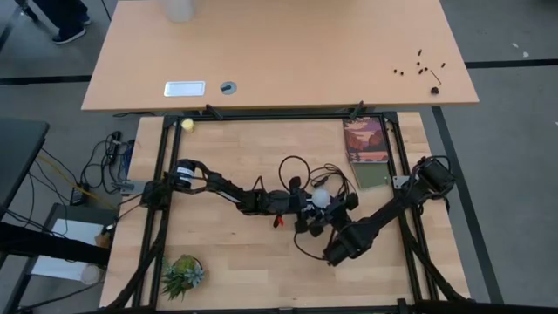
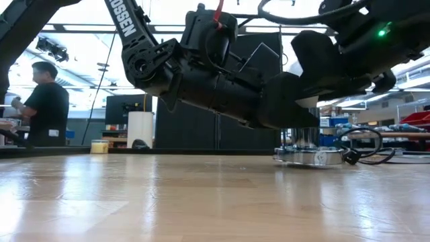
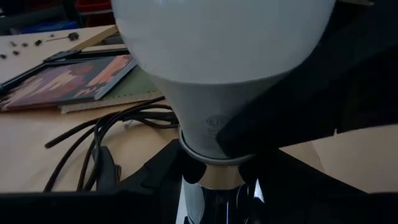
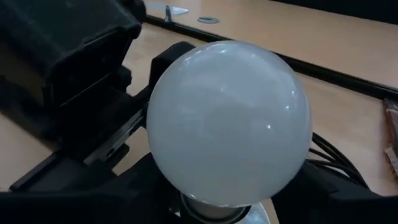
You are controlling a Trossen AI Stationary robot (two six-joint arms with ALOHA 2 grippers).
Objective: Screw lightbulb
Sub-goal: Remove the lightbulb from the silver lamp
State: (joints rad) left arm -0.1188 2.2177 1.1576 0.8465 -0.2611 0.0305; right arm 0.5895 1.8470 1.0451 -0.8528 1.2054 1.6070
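Observation:
The white lightbulb (image 1: 322, 198) stands upright at the table's middle, its narrow end in a silvery socket (image 2: 306, 149). The socket rests on the wood by its round disc base, and a black cord (image 1: 296, 166) runs from it. My left gripper (image 3: 211, 193) reaches in level from the table's left and is shut on the socket below the bulb (image 3: 224, 56). My right gripper (image 4: 227, 205) comes from the near right, its fingers on either side of the bulb's (image 4: 227, 118) lower part. My left gripper pinches the socket's silvery barrel (image 3: 214, 177) between its two fingers, just under the bulb's neck. The fingers come in level from the table's left. The socket stands upright with its disc base (image 2: 309, 159) on the table. My right gripper holds the bulb by its tapering neck (image 3: 205, 124), below the round dome. One dark finger (image 3: 280, 118) lies against the neck's side. The fingers slant slightly downward from the table's near right. The bulb stays upright in the socket.
A book (image 1: 366, 139) and a green pad (image 1: 373, 173) lie far right of the bulb, with cord loops between. A small potted plant (image 1: 183, 275) stands near left and a yellow cylinder (image 1: 187, 125) far left. A person (image 2: 44, 101) stands beyond the table.

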